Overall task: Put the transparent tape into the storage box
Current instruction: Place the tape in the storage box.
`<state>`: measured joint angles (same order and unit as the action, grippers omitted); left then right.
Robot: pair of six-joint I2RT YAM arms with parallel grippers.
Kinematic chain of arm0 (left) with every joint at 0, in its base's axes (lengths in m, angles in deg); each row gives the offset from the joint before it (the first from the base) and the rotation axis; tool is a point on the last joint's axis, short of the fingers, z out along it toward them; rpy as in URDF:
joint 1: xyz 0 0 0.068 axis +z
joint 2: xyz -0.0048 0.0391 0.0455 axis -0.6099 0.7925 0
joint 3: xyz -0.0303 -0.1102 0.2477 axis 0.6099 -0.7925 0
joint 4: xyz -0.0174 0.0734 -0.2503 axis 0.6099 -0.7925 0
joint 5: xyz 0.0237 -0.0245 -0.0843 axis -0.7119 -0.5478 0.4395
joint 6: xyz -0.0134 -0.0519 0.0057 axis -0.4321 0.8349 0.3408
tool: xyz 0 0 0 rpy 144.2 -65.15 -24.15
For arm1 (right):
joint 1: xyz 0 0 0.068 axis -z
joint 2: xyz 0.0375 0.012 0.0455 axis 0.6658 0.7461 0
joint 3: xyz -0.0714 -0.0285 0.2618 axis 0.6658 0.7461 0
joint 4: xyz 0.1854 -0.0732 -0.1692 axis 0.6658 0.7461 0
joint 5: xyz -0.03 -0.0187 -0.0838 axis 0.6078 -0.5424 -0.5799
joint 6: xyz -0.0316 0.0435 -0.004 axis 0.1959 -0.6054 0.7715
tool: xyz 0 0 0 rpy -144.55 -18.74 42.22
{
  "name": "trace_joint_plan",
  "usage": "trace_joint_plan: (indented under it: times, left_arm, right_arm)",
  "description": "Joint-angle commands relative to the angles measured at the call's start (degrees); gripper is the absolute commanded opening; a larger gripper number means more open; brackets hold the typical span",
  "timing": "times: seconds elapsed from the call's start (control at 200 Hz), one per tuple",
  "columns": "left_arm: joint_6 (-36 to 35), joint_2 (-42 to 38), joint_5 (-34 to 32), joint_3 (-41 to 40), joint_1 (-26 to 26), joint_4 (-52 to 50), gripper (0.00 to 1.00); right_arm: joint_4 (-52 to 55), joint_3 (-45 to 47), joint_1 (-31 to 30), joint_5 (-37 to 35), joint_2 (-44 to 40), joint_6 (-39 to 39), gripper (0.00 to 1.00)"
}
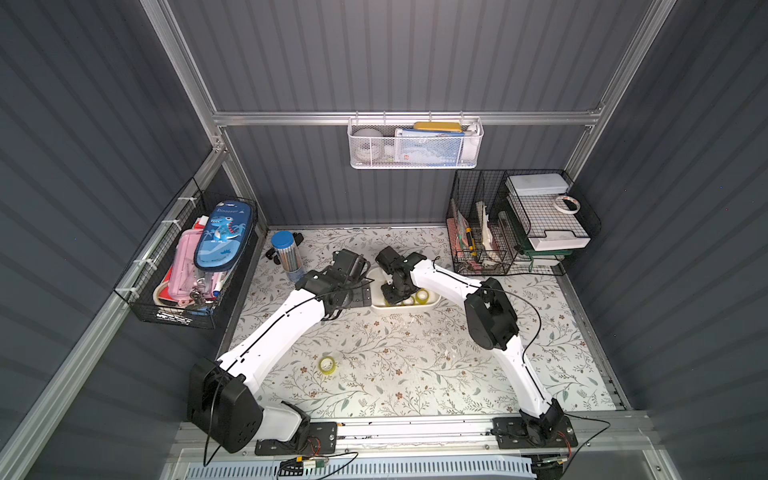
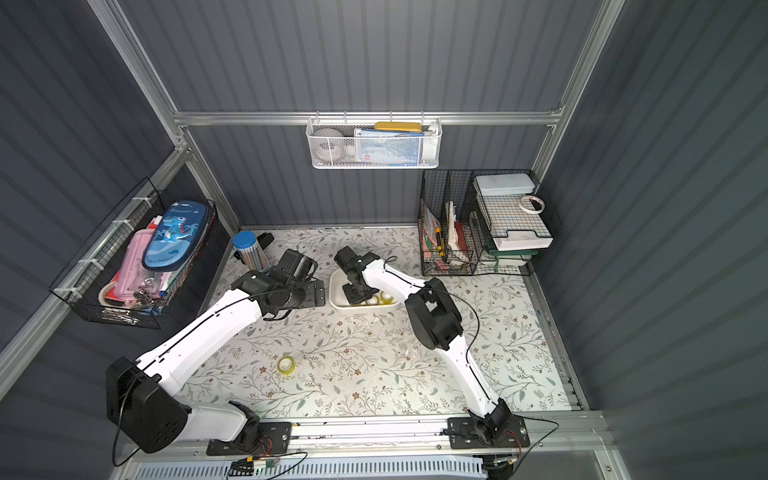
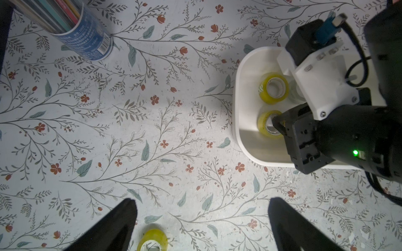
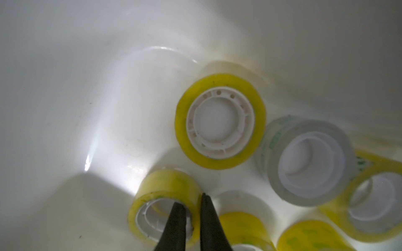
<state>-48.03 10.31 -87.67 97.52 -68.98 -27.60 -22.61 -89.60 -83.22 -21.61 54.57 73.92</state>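
Black fingers of the right gripper (image 4: 191,198) sit closest in its wrist view. They pinch the wall of a small yellow-tinted clear tape roll with a white core (image 4: 152,191), one finger inside the core and one outside. This roll is low inside the white, smooth, rounded-rectangular plastic storage box (image 4: 87,87).

Five more rolls lie in the box: a flat yellow roll (image 4: 220,122), a colourless roll (image 4: 304,160) and three yellow rolls (image 4: 374,195) at the frame's edge.

In both top views the storage box (image 1: 403,308) (image 2: 361,309) sits just toward 12 o'clock from the middle of the floral-printed mat (image 1: 395,353). A seventh roll (image 1: 327,365) (image 2: 286,365), yellow, lies flat at 8 o'clock.

The left gripper (image 3: 202,199) hovers at the box's 9 o'clock, fingers spread wide over the mat.
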Motion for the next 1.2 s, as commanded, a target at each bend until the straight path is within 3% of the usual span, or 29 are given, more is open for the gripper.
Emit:
trace_joint_plan:
  times: [0.0, 0.12, 0.255, 0.59, 0.936, 1.196]
  left_arm:
    - [-1.49, 0.51, 0.89, 1.76, 0.44, 0.11, 0.99]
    - [-1.57, 0.76, 1.07, 1.75, 0.63, 0.21, 0.99]
    - [-1.66, 0.99, 1.50, 1.75, 0.77, 0.44, 0.99]
    - [-1.75, 1.35, 1.93, 1.66, 0.90, 0.63, 0.99]
    - [-1.83, 1.11, 1.94, 1.44, 1.12, -0.80, 0.99]
    - [-1.57, 1.03, 5.92, 0.72, 3.14, -3.84, 0.99]
  right_arm:
    - [0.42, 1.42, 0.06, -2.54, 0.89, -0.60, 0.00]
    - [0.88, 1.61, 0.06, -3.58, 1.05, -0.34, 0.00]
    - [1.22, 1.44, 0.13, -4.32, 0.95, -0.14, 0.13]
    - [1.69, 0.40, 0.15, -2.70, 0.39, 0.30, 0.30]
    - [2.98, -3.50, 0.76, -0.28, -2.57, -0.49, 0.36]
    - [2.75, -4.66, 2.84, 3.00, -6.40, -2.36, 0.45]
